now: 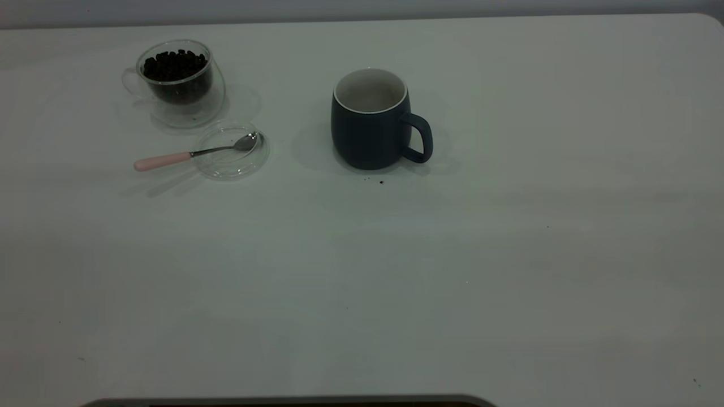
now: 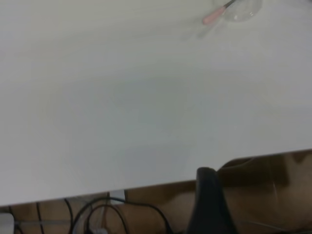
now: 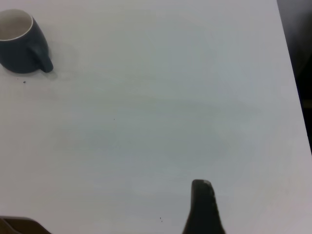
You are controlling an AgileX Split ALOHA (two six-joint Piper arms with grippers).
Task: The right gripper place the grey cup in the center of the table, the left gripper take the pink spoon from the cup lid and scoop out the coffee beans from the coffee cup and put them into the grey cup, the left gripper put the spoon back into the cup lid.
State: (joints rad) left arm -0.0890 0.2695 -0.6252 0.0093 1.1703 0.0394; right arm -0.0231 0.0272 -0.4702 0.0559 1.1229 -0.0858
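The grey cup (image 1: 370,135) stands upright and empty on the table (image 1: 396,282), a little behind its middle, handle to the right; the right wrist view shows it far off (image 3: 19,48). The coffee cup (image 1: 181,93) holds coffee beans (image 1: 174,65) at the back left. The cup lid (image 1: 226,167) lies in front of it with the pink spoon (image 1: 186,155) resting across it, bowl in the lid, handle sticking out left. Neither arm shows in the exterior view. My left gripper (image 2: 205,171) is open and hangs off the table's near edge, far from the spoon (image 2: 214,15). My right gripper (image 3: 201,184) is open above bare table.
A few dark crumbs (image 1: 381,182) lie just in front of the grey cup. Cables (image 2: 97,214) hang below the table's near edge. The table's right edge (image 3: 292,97) runs close to my right gripper.
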